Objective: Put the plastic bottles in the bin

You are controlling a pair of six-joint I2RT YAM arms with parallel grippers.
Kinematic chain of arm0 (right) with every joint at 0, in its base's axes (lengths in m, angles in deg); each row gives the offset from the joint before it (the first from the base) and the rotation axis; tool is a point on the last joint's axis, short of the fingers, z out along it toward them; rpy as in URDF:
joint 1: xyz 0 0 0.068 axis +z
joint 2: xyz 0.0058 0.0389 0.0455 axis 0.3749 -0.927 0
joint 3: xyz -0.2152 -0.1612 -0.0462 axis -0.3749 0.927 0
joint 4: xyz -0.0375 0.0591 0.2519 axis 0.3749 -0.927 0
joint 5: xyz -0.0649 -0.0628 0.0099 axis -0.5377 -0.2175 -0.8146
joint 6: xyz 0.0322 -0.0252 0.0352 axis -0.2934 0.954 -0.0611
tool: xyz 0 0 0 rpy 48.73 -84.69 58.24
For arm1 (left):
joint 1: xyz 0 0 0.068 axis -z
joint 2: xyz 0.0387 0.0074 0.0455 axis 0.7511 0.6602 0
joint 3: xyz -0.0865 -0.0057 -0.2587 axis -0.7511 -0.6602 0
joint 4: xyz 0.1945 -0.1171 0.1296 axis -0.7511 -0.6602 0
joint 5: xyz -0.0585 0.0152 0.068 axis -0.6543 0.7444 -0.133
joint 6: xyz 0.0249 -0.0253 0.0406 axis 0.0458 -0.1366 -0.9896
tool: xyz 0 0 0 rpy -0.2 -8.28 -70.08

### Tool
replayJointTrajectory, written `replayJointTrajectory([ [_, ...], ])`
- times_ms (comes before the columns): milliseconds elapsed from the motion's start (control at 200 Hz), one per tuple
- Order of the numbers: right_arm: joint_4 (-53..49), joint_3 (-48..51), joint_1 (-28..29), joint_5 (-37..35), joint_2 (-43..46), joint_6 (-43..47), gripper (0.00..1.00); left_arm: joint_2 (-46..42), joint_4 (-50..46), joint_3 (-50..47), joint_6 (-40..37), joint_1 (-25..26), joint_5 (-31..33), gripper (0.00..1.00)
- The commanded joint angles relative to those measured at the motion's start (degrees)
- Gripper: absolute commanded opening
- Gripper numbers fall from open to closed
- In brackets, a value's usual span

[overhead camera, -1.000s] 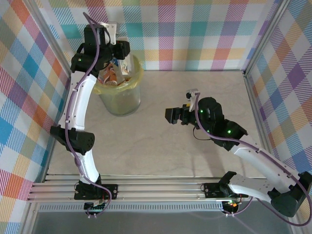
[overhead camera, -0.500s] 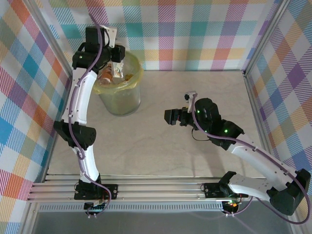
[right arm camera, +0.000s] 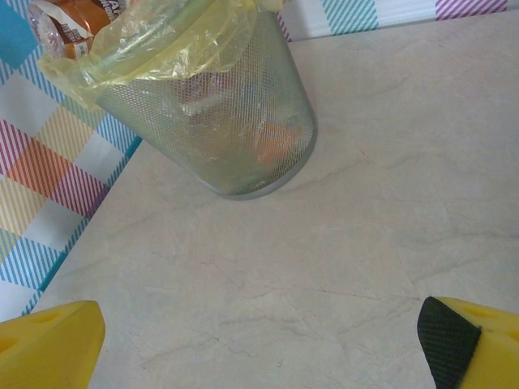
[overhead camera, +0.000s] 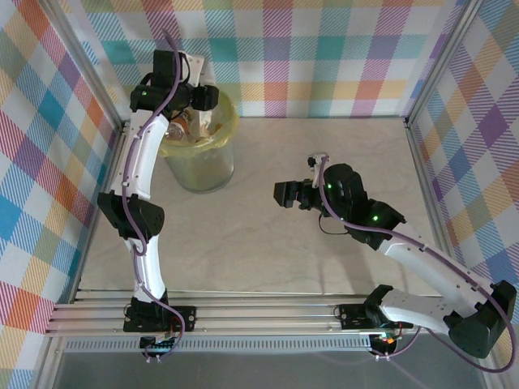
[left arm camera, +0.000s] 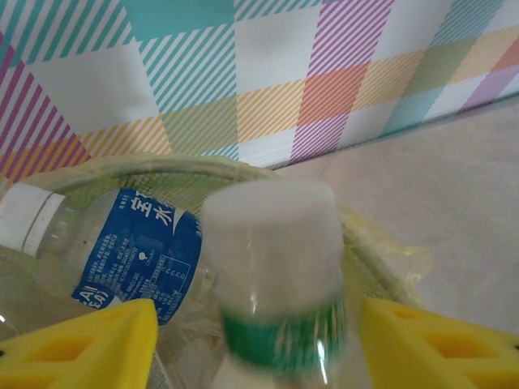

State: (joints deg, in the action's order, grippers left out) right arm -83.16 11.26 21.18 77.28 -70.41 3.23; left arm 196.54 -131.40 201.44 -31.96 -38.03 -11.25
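The left gripper (left arm camera: 258,314) bracketed a white-capped clear plastic bottle (left arm camera: 272,235), grip unclear, and needed to release squarely over the round pale-green bin (overhead camera: 199,166).

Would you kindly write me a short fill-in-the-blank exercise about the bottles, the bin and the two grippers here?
1. Between the fingers of the left gripper sits a bottle with a ___ cap.
2. The other bottle, lying in the bin, bears a ___ label.
3. The right gripper, over the table, has its jaws ___.

Missing words: white; blue; open.
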Motion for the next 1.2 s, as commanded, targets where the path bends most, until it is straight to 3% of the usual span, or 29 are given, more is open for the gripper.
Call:
replayJointTrajectory([
  [0,0.6,0.5,0.4,-0.6,0.0,-0.6,1.0,0.6,0.2,2.0,-0.3,-0.6,-0.7,0.72],
  [105,0.7,0.6,0.4,-0.6,-0.2,-0.7,1.0,0.1,0.4,2.1,0.0,-0.6,-1.0,0.76],
  [520,0.1,-0.2,0.4,-0.7,-1.2,-0.9,1.0,-6.3,-3.0,1.3,3.2,-0.6,2.8,0.78],
  [690,-0.6,-0.8,0.4,-1.0,-1.8,-1.1,1.0,-16.2,-2.0,-8.5,5.6,-0.6,9.2,0.75],
  [955,-1.5,-0.5,0.4,-2.0,-1.0,-1.5,1.0,-37.2,7.3,-38.1,10.2,-0.7,19.6,0.54],
  [1195,-2.0,0.5,0.4,-2.6,0.5,-1.6,1.0,-41.7,8.0,-48.6,14.2,-0.8,29.2,0.21],
])
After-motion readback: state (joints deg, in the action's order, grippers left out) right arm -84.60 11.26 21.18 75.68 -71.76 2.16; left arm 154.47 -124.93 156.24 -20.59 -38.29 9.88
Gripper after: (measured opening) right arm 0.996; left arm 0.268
